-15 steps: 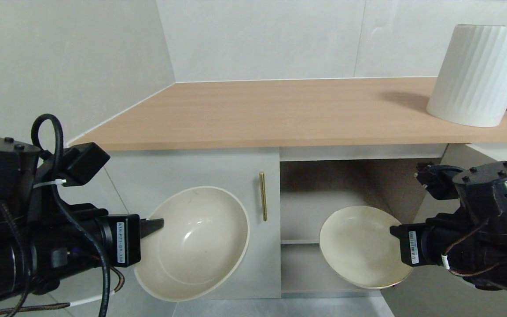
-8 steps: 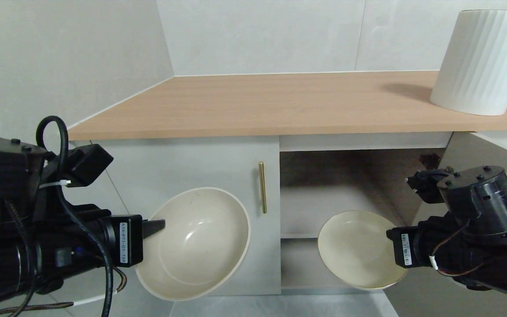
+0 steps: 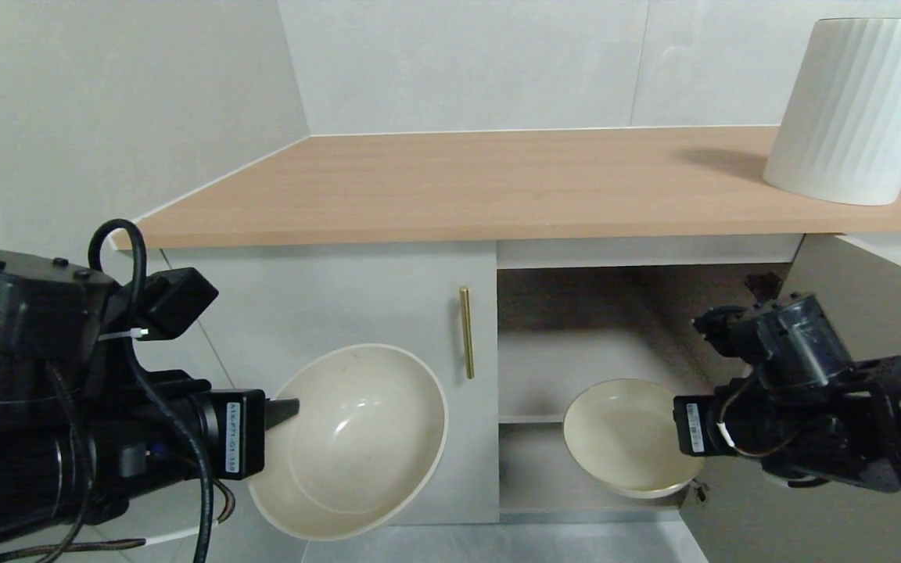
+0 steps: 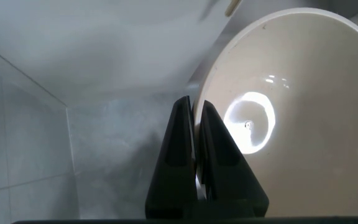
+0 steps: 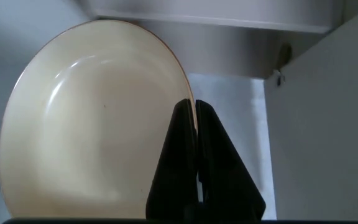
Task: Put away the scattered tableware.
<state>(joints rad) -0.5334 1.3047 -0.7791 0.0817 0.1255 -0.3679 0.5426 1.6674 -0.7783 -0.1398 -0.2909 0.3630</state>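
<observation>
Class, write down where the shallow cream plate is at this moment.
Head view, right side: the plate is gripped at its rim by the right gripper, in front of the open cabinet, right of the brass handle.

A wooden countertop (image 3: 458, 180) bears a white ribbed container (image 3: 849, 109).

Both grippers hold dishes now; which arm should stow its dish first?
Right. The right gripper holds its smaller bowl in front of the open cabinet compartment, while the left gripper holds the large bowl in front of the closed door.
</observation>
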